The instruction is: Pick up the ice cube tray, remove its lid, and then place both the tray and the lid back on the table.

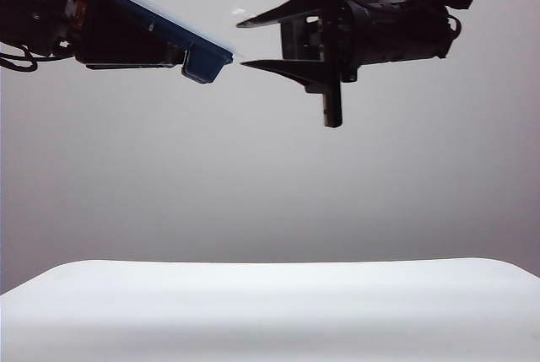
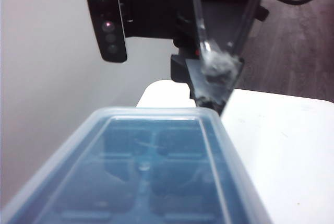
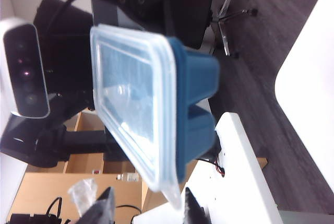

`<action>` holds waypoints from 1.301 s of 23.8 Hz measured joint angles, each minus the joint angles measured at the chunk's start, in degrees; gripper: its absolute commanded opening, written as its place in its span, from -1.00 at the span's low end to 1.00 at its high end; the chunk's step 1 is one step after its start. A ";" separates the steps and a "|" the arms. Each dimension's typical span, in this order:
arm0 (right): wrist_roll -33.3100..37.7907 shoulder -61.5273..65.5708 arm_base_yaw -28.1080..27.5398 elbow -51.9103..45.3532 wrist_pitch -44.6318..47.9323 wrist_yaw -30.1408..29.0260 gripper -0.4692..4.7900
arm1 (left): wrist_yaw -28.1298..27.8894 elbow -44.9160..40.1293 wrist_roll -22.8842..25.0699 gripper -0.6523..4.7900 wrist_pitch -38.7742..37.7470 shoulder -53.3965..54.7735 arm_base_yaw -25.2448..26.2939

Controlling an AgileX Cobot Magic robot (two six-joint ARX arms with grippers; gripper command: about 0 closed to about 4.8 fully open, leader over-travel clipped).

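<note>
High above the white table, my left gripper is shut on the dark blue ice cube tray, which tilts down to the right. The whitish clear lid still sits on the tray. In the left wrist view the lid covers the tray and hides my left fingers. My right gripper is open, its fingertips just off the tray's free end. In the right wrist view the lid on the tray pokes one corner between the open right gripper fingers.
The right arm's camera housing and a taped finger face the tray's end. Behind the tray are the left arm's camera, an office chair, wooden shelving and dark floor. The table edge lies below.
</note>
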 measured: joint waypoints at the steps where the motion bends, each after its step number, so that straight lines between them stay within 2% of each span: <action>1: 0.02 0.00 0.35 0.00 0.11 0.04 -0.36 | -0.02 0.00 -0.02 0.32 0.00 0.00 0.00; 4: 0.09 0.00 0.94 -0.24 0.42 0.37 -0.50 | 0.02 0.00 -0.31 0.32 0.24 -0.02 0.00; 5: 0.11 0.00 0.85 -0.24 0.50 0.70 -0.71 | 0.00 0.00 -0.50 0.32 0.37 -0.02 0.00; 9: 0.17 0.00 0.57 -0.22 0.87 1.01 -0.72 | -0.07 0.00 -0.98 0.32 0.07 0.02 0.07; 11: 0.15 0.00 0.74 -0.24 0.81 1.27 -0.79 | -0.04 0.00 -1.07 0.32 -0.15 0.02 0.02; 19: 0.15 0.00 0.74 -0.24 0.81 1.86 -0.77 | -0.22 0.00 -1.07 0.32 -0.39 0.02 0.04; 25: -1.53 -0.31 -0.59 -0.15 0.87 0.98 -0.82 | -6.71 0.00 -0.26 0.32 -3.91 0.02 0.02; 27: -3.65 -0.85 -1.84 -0.15 0.85 3.30 -0.84 | -7.52 0.00 0.11 0.32 -4.85 0.04 0.15; 31: -13.81 -2.78 -5.14 0.02 -2.67 17.97 -0.84 | -5.16 0.00 0.24 0.32 -5.01 0.04 0.09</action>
